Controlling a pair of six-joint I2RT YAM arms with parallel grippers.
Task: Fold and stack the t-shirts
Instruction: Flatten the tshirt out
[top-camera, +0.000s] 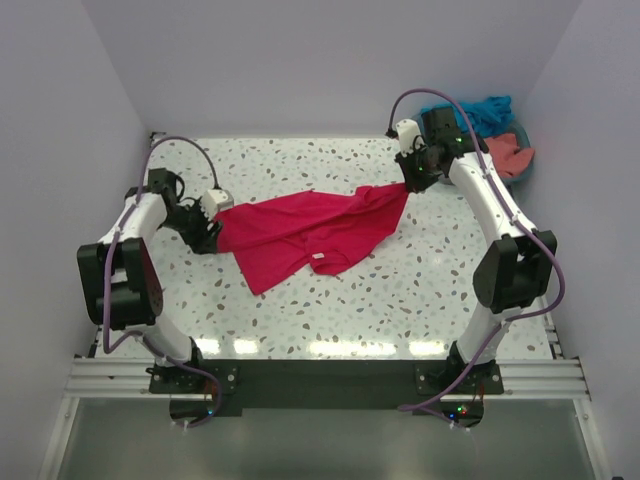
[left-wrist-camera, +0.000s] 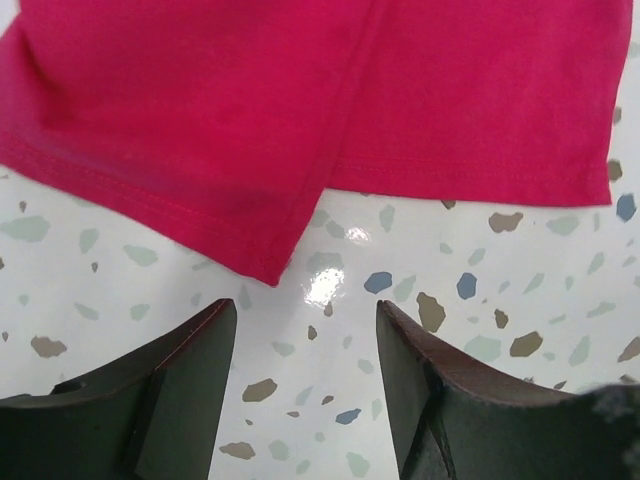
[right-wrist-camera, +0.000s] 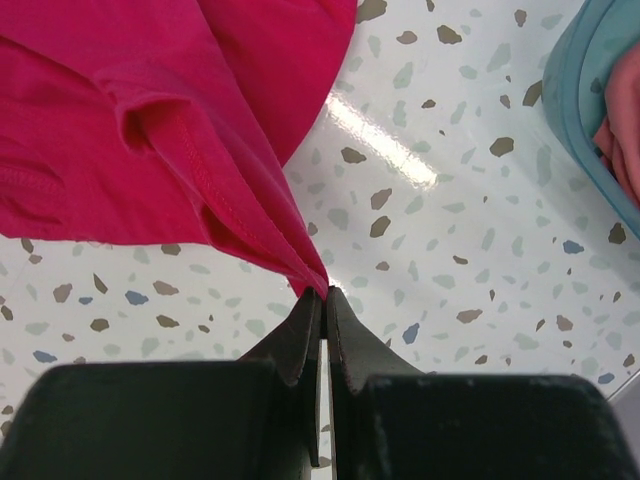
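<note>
**One corner held, other free**

Crimson-pink t-shirt (top-camera: 310, 230) spread on the table (top-camera: 400, 300), between both grippers. Right gripper (right-wrist-camera: 323, 295) pinched shut on one corner; left gripper (left-wrist-camera: 305, 320) open, empty, just beside the hem. Risk of bunching by one-sided pulling.

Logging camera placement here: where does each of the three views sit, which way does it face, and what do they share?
Top external: fixed above and behind the bases, looking down across the table; left arm and right arm show whole, the crimson-pink t-shirt between them.
Left wrist: on the left wrist, facing down at the t-shirt's hem; the open, empty left claw at the bottom.
Right wrist: on the right wrist, looking along the shut right claw pinching the t-shirt; basket at upper right.
Shared: all three see the t-shirt.
</note>
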